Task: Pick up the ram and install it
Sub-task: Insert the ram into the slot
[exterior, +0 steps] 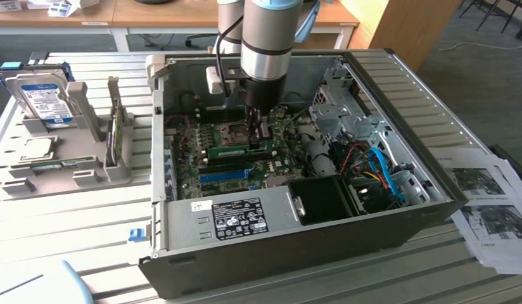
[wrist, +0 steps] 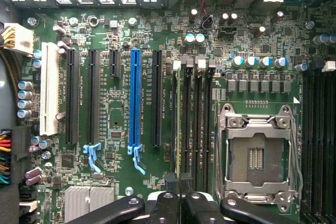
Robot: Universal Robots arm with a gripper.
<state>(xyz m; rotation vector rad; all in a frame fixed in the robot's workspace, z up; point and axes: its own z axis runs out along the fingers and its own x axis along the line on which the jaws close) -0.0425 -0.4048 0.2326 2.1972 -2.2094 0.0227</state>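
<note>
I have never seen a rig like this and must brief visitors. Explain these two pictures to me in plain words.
The grey column is a robot arm reaching into an open computer case on a slatted table. One picture comes from a camera off the arm; the other from a camera on the arm's wrist, looking at the green motherboard. The black hand, fingers nearly together, sits over the memory slots, right by the ram, a green stick. Whether it grips the ram I cannot tell. On the exterior view's left, a grey tray holds a hard drive.
</note>
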